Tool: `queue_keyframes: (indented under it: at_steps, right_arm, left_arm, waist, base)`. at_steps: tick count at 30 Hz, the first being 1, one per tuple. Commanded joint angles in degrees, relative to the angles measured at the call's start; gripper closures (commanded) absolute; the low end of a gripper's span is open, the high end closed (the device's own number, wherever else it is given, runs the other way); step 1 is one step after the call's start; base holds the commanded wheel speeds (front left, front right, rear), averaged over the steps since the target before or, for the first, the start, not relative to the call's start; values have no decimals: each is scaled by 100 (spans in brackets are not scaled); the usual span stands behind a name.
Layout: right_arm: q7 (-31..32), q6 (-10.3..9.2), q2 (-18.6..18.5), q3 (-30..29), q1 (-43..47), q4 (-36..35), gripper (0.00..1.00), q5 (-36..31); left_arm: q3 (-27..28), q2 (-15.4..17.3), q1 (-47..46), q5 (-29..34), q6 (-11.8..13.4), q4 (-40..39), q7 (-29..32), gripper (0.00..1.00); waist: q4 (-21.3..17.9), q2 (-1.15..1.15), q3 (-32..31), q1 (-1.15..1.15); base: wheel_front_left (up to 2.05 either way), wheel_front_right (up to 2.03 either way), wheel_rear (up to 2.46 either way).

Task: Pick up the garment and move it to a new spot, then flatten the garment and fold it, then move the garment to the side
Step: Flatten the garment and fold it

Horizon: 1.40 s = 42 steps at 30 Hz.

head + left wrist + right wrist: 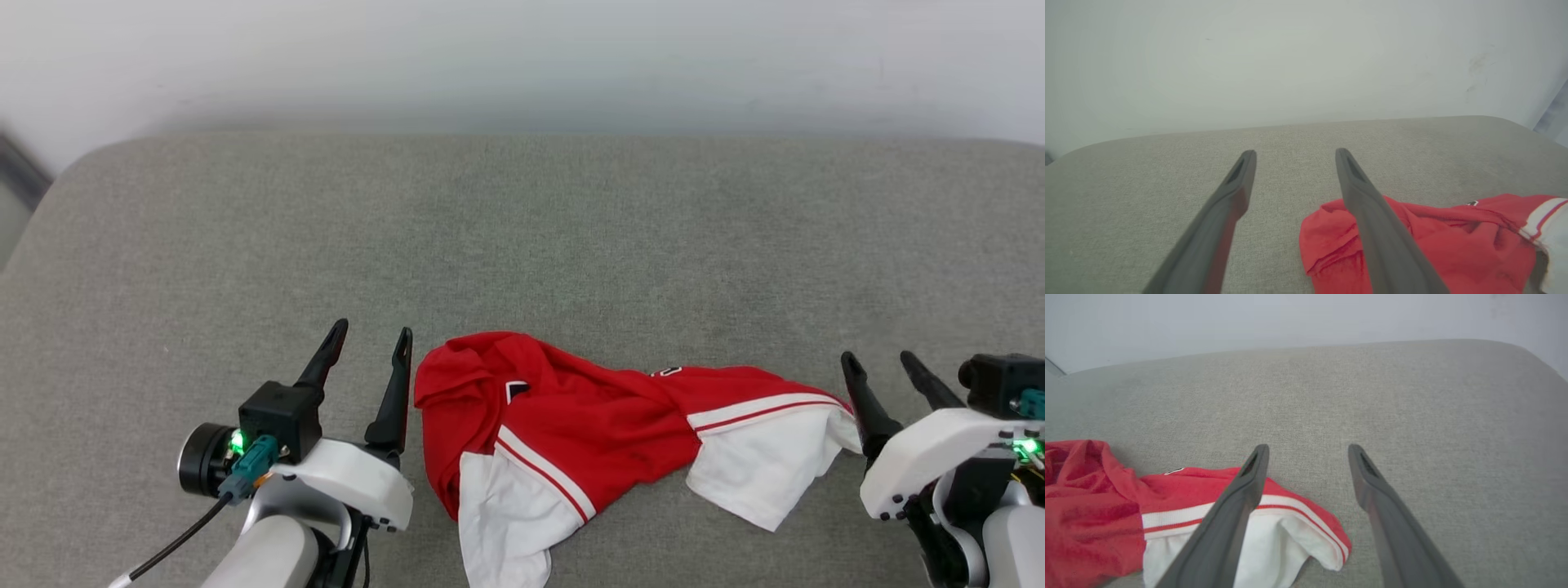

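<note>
**A:** Where is the shirt?

**B:** The shirt lies crumpled on a grey fabric surface, near its front edge, between the two grippers. Its red body is bunched into folds, and a scrap of black, white-edged lettering peeks out. Two white sleeves with red-and-white striped trim spill from the heap. One points toward the robot and the other toward its right.

**A:** And the claws?

**B:** The left gripper sits just beside the shirt's left edge. Its two dark fingers are spread wide, with nothing between them. The right gripper is just beside the right sleeve, also spread wide and holding nothing. In the right wrist view one finger crosses in front of that sleeve, and I cannot tell whether it touches the cloth.

**A:** What lies beyond?

**B:** Bare grey fabric runs back to a pale wall.
</note>
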Motion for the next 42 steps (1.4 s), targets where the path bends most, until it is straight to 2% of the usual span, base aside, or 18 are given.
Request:
queue_keyframes:
  at_steps: [1,4,9,17,20,22,27,33,34,35,36,42]
  right_arm:
    - [-304,-4,85,-27,150,-117,0,-84]
    - [-557,-4,197,-90,353,-289,0,-187]
    - [-153,-4,291,-53,685,-502,0,-263]
    - [2279,-4,-168,743,1285,-1097,0,-33]
    - [2750,-4,-310,1049,1208,-1149,0,78]
    - [2884,-4,-438,1399,908,-917,0,140]
    - [2636,-4,-508,1700,416,-368,0,23]
    - [2802,-2,-430,2145,387,407,0,194]
    - [2853,5,-419,2207,391,469,55,240]
    - [2871,7,-409,2247,386,475,86,258]
    - [2830,7,-404,2277,358,410,100,274]
    - [2429,3,-531,2173,63,-443,100,269]
  left_arm:
    - [25,19,115,-33,55,1,-5,0]
    - [47,44,262,-87,100,-17,10,0]
    - [63,82,433,-136,176,-83,40,0]
    - [64,121,635,-201,288,-236,109,0]
    - [43,102,535,-183,286,-282,115,0]
    - [6,57,379,-146,245,-310,93,0]
    - [-20,3,199,-135,204,-247,53,0]
    - [-22,-54,61,-151,155,-112,-8,0]
    - [-12,-63,44,-160,156,-93,-26,0]
    - [-6,-69,36,-170,153,-74,-44,0]
    - [1,-70,40,-177,155,-51,-63,0]
    - [4,-51,172,-180,187,35,-91,0]
  waist:
    - [-23,0,-152,0]
    - [-40,0,-324,0]
    - [-67,0,-497,0]
    - [-78,0,-576,0]
    - [-32,0,-460,0]
    - [52,0,-213,0]
    - [160,0,79,0]
    - [268,0,254,0]
    - [271,0,261,0]
    - [270,0,259,0]
    - [262,0,245,0]
    - [122,0,47,0]
  base:
    - [0,0,0]
    - [0,0,0]
    - [0,0,0]
    - [0,0,0]
    - [0,0,0]
    - [0,0,0]
    - [0,0,0]
    - [0,0,0]
    - [0,0,0]
    - [0,0,0]
    - [0,0,0]
    - [0,0,0]
